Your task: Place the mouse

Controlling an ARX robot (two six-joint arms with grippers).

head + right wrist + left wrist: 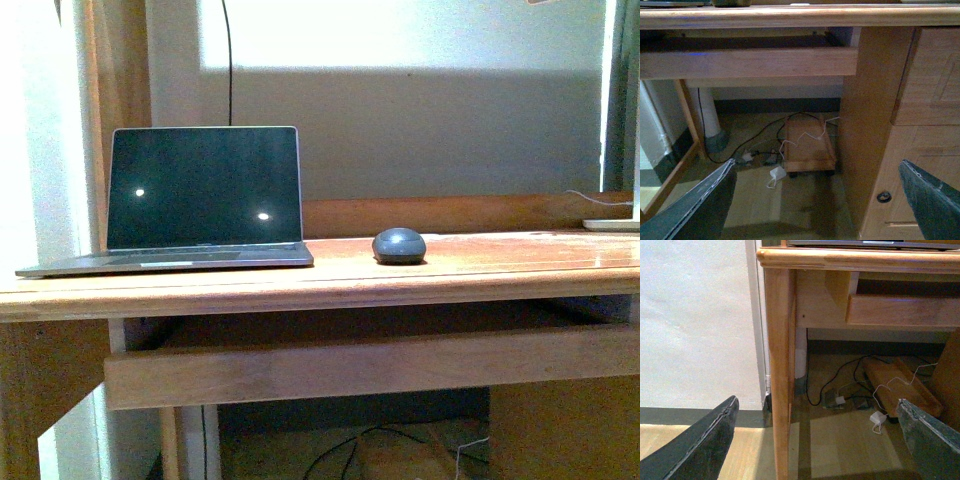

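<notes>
The mouse [399, 245] sits on the wooden surface [480, 266], just right of the frame's centre in the front view. It is near the right edge of the open laptop [205, 190] but clear of it. The laptop fills the left-centre of the frame; its screen is dark, with two small bright reflections. Behind the surface a low wooden back rail [450, 214] runs along a grey wall, where a thin dark cable [229, 60] hangs in the upper left. At the right edge lies a flat white object [612, 225] with a white lead. A wooden rail [370, 365] spans below the surface, and cables [350, 455] lie on the floor at the bottom of the frame.

The left jaws stand wide apart and empty, their dark fingers [705, 445] low beside a desk leg [777, 365] and a pale wall panel [695, 325]. Past the leg, a white adapter [877, 418] and a low wooden trolley [900, 385] rest on the floor.

The right jaws are also spread wide and hold nothing, their fingers [695, 210] under the desk. Beside them is a drawer cabinet [935, 125] with a keyhole [884, 196].
</notes>
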